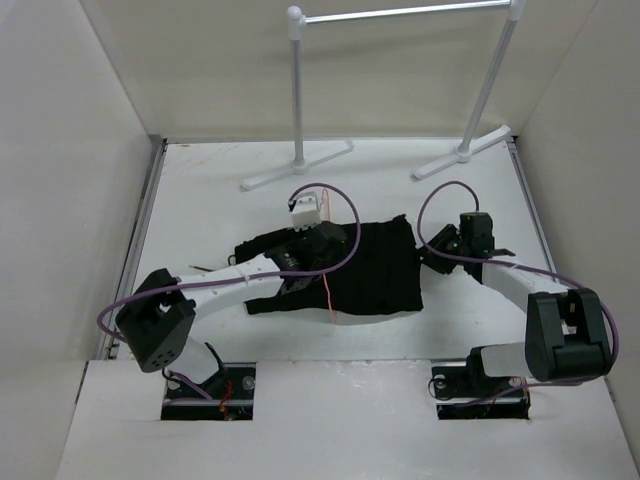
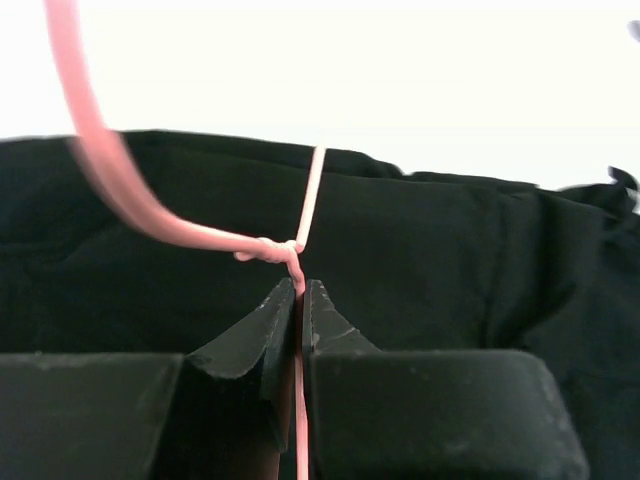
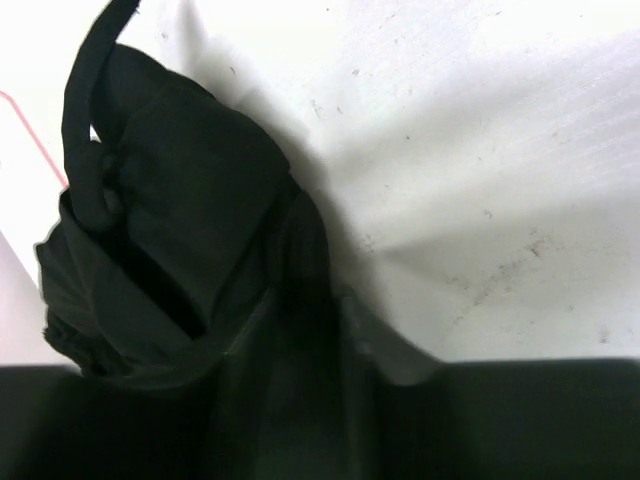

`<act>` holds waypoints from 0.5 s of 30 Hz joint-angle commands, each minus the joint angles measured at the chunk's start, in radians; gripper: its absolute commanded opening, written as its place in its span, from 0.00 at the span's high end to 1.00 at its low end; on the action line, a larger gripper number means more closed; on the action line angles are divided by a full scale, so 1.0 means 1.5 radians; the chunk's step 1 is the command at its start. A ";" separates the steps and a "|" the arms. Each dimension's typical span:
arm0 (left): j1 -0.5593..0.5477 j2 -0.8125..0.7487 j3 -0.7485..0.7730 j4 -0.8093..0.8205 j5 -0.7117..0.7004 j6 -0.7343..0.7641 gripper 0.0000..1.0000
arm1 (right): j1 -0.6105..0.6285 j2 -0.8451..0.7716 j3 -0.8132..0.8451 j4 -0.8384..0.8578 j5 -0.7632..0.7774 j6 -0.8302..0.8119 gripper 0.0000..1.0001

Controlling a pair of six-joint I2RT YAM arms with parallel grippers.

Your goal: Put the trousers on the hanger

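The black trousers [image 1: 375,270] lie folded flat in the middle of the table. The pink wire hanger [image 1: 328,298] is held up over their middle, and only short stretches of it show from above. My left gripper [image 1: 318,248] is over the trousers' left half. In the left wrist view it [image 2: 299,295] is shut on the hanger's wire just below the twist, with the hook [image 2: 100,165] curving up to the left over the trousers [image 2: 450,260]. My right gripper [image 1: 437,250] is at the trousers' right edge. In the right wrist view it [image 3: 330,295] is partly open around a bunched fold of the trousers [image 3: 180,200].
A white rack [image 1: 297,90] with a tube rail [image 1: 400,12] stands at the back of the table, its feet [image 1: 296,167] pointing forward. White walls close in the left, right and back sides. A sliver of pink wire [image 3: 35,135] shows at the left in the right wrist view.
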 commanded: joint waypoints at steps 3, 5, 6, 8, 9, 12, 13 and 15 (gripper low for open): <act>-0.028 -0.053 0.135 -0.044 -0.024 0.109 1.00 | -0.005 -0.102 0.037 -0.046 0.013 -0.021 0.46; -0.039 -0.063 0.196 -0.082 -0.025 0.147 1.00 | -0.004 -0.164 0.059 -0.087 0.016 -0.031 0.40; -0.044 -0.070 0.227 -0.098 -0.027 0.167 1.00 | -0.001 -0.199 0.071 -0.104 0.017 -0.035 0.38; -0.052 -0.082 0.292 -0.125 -0.027 0.218 1.00 | 0.005 -0.262 0.107 -0.134 0.000 -0.038 0.35; -0.052 -0.088 0.321 -0.137 -0.021 0.235 1.00 | 0.012 -0.289 0.131 -0.145 -0.016 -0.038 0.34; -0.044 -0.089 0.418 -0.195 0.008 0.256 1.00 | 0.044 -0.335 0.215 -0.154 -0.046 -0.038 0.32; -0.037 -0.085 0.454 -0.219 0.026 0.256 1.00 | 0.068 -0.343 0.252 -0.152 -0.053 -0.042 0.31; -0.023 -0.066 0.524 -0.262 0.069 0.255 1.00 | 0.108 -0.342 0.308 -0.141 -0.064 -0.054 0.29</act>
